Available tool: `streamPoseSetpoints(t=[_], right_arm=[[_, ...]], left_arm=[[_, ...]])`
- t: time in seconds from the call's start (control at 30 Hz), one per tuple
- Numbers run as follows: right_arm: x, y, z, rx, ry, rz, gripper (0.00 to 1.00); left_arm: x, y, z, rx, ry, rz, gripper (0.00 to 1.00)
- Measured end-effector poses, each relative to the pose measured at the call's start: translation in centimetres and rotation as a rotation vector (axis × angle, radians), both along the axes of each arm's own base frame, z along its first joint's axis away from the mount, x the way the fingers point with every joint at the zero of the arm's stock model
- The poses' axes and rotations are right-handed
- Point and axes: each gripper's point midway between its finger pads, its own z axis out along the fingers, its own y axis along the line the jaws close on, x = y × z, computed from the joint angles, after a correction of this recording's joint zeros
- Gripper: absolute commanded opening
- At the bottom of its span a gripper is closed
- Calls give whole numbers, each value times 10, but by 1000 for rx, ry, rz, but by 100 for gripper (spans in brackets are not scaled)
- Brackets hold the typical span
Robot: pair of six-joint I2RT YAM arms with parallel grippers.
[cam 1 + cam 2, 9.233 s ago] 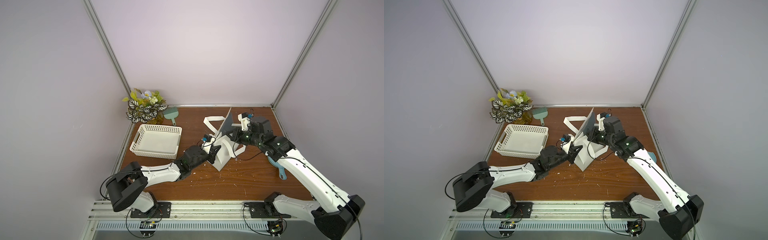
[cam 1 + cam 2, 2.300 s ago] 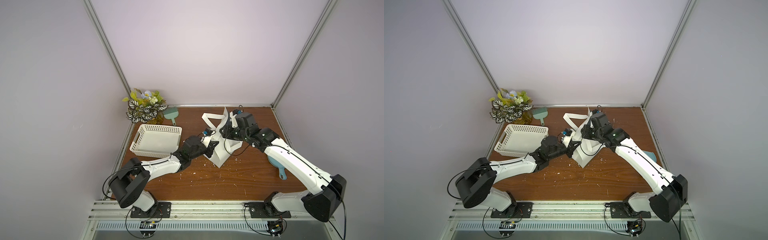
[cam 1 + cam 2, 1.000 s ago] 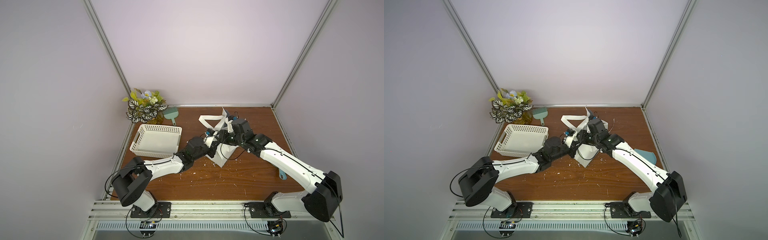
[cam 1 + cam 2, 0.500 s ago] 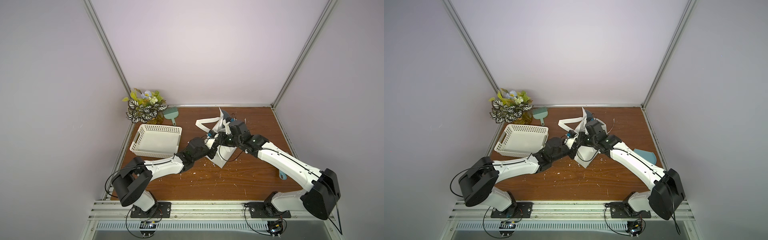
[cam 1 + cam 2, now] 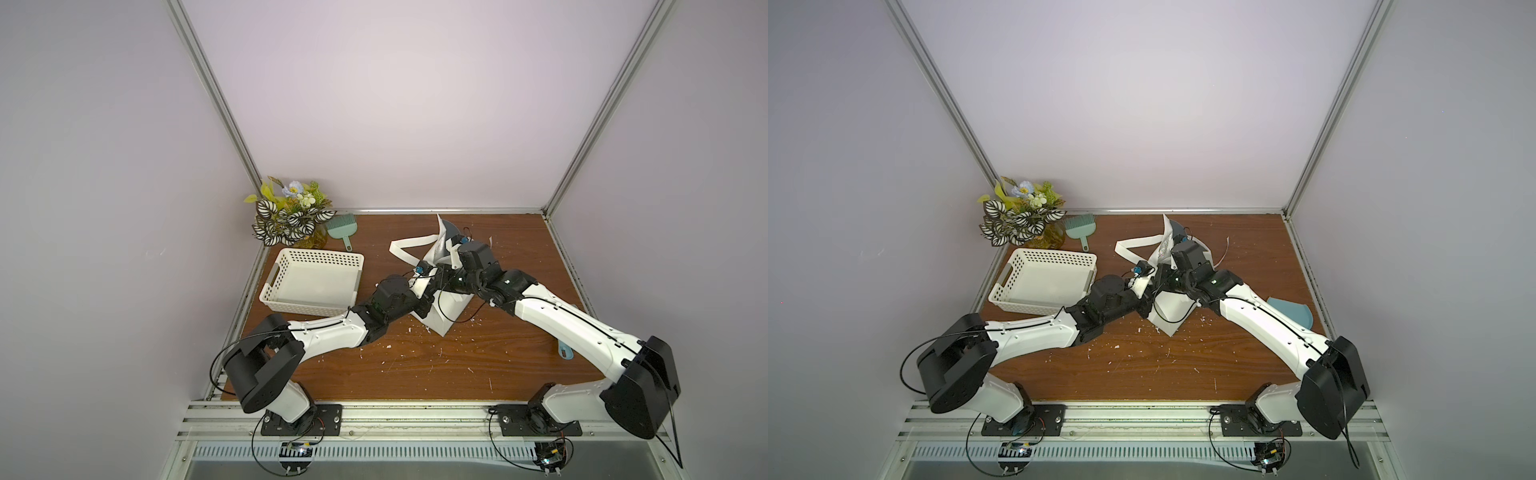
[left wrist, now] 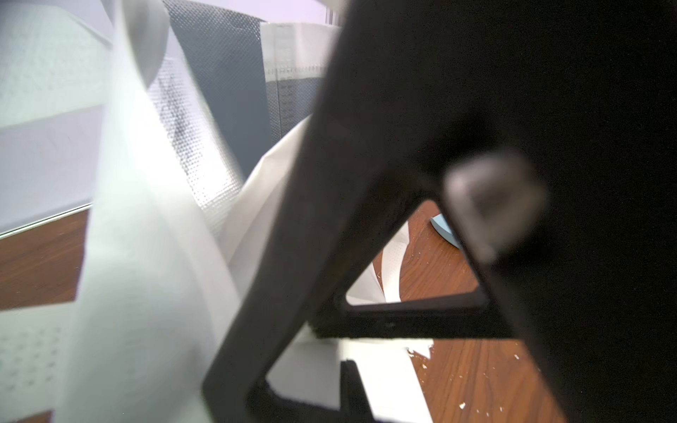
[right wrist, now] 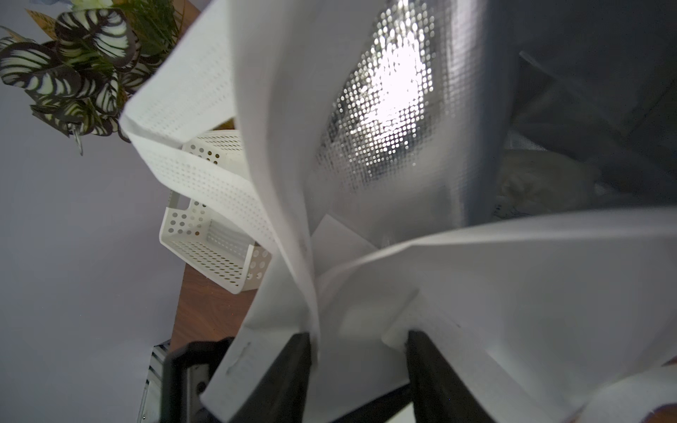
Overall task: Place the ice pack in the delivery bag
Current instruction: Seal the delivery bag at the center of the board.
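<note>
The white delivery bag (image 5: 444,318) (image 5: 1167,313) stands mid-table, its silver lining (image 7: 384,110) showing and its flap raised at the back. My left gripper (image 5: 426,291) (image 5: 1148,297) is shut on the bag's left rim. My right gripper (image 5: 448,281) (image 5: 1165,279) reaches over the bag's mouth from the right. Its black fingers (image 7: 293,366) stand apart in the right wrist view, with folds of bag fabric lying between them (image 7: 359,337). Deep inside the bag lies a pale, blurred soft shape, the ice pack (image 7: 542,179). Both top views hide it.
A white perforated basket (image 5: 316,282) sits left of the bag, with a potted plant (image 5: 291,216) and a teal brush (image 5: 343,228) behind it. A blue dustpan (image 5: 1289,316) lies under the right arm. White crumbs litter the wooden table (image 5: 415,365). A bag handle (image 5: 409,245) loops to the back left.
My right arm has swung left over the bag towards the left gripper, pushing the flap and handle leftward. Its jaws have widened. The left gripper stays shut at the rim.
</note>
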Motion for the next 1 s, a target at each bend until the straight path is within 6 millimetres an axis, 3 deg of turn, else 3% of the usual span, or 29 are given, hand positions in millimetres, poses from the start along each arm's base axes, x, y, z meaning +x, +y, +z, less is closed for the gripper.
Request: streamPoseSetpoints(t=[0.3, 0.5, 0.77, 0.87, 1.0], right_arm=[[5, -51, 43, 9, -110, -75, 61], [5, -75, 55, -16, -150, -102, 65], [14, -111, 73, -56, -244, -145, 62], [16, -112, 76, -55, -265, -130, 62], [15, -100, 78, -31, -275, -63, 47]], left_arm=[[-3, 1, 11, -27, -24, -8, 3], [-4, 2, 14, -33, -30, -12, 4], [-2, 12, 16, -26, -38, -10, 0], [-3, 13, 16, -20, -37, -15, 0], [-2, 14, 16, -20, -36, -16, 0]])
